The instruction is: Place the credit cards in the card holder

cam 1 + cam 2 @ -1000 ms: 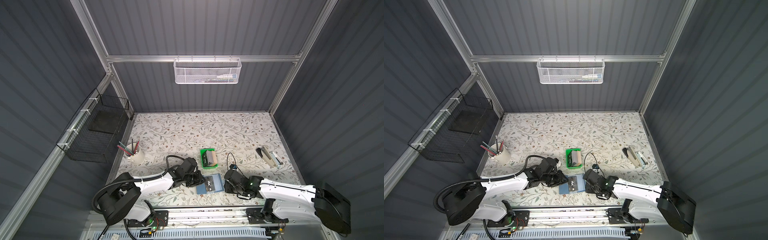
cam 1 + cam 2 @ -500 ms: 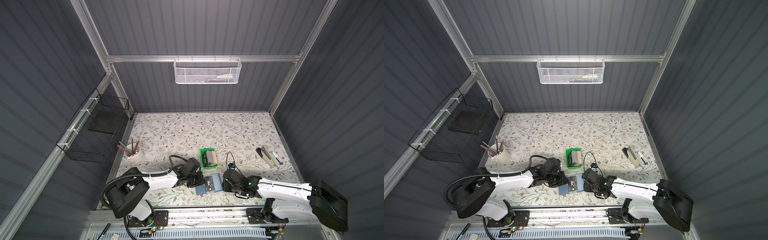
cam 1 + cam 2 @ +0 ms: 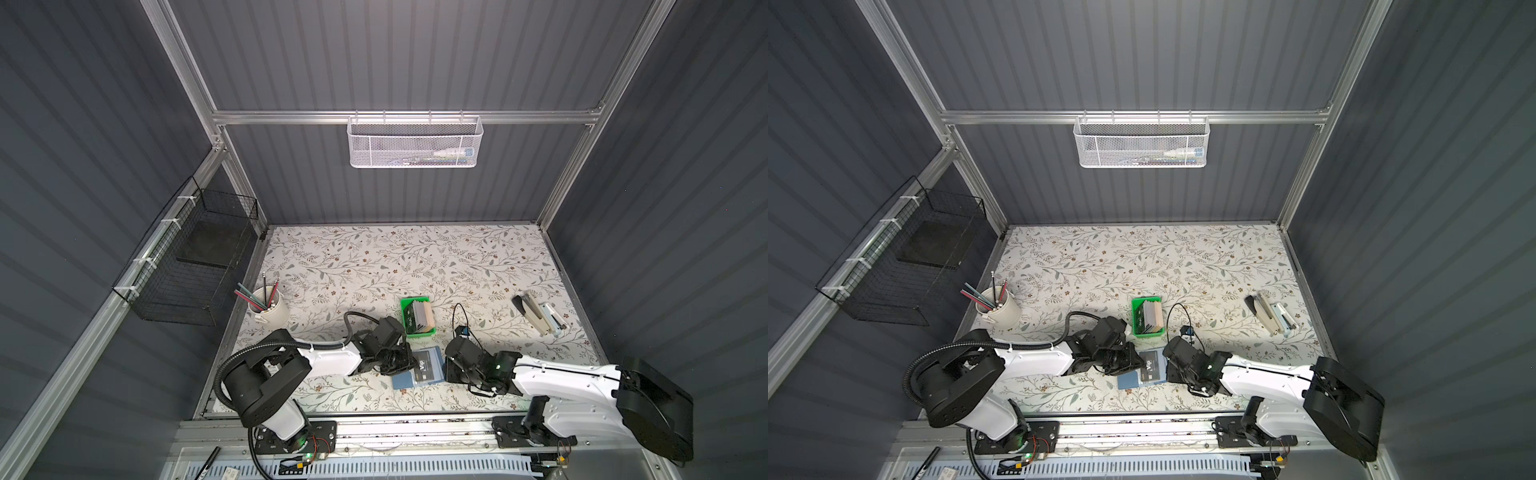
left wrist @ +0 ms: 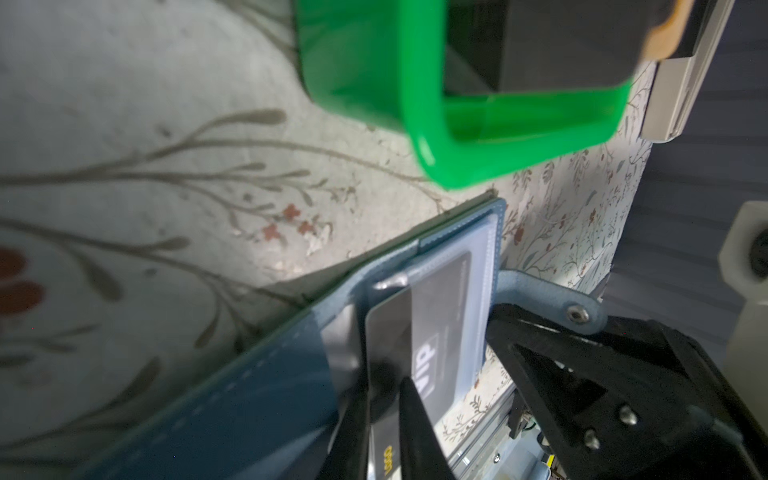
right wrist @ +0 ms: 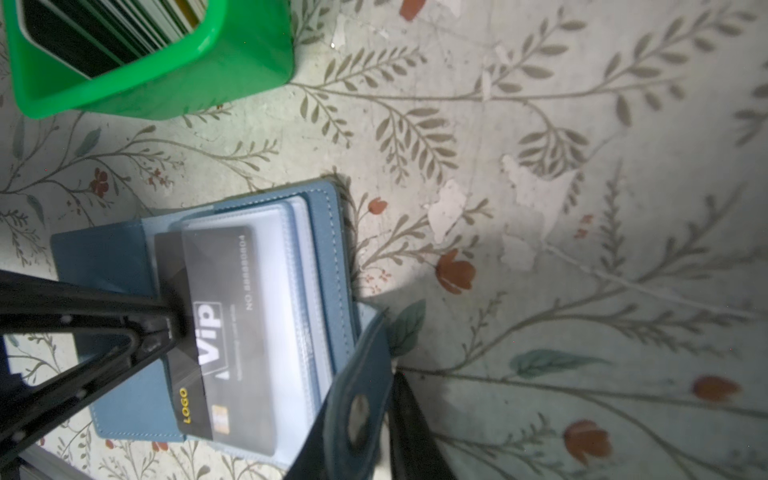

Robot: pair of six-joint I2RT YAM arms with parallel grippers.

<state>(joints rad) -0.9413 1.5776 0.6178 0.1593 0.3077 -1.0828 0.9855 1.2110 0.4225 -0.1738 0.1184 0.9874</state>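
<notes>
At the table (image 3: 415, 257) front: holder (image 5: 328, 249) lies open, flat, between both claws.
Left claw (image 4: 384, 399): closed on a dark card (image 4: 432, 332), half inside a clear sleeve (image 4: 482, 266).
Right claw (image 5: 357, 419): pinching the holder's tab (image 5: 361, 353).
Tray (image 5: 249, 54): other cards (image 5: 104, 33) stand inside.

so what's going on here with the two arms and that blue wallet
The left gripper pinches a black VIP card, which sits mostly inside a clear sleeve of the open blue card holder, with one strip sticking out. The right gripper grips the holder's snap tab on the opposite side. More cards stand in the green tray nearby, not yet moved over.
</notes>
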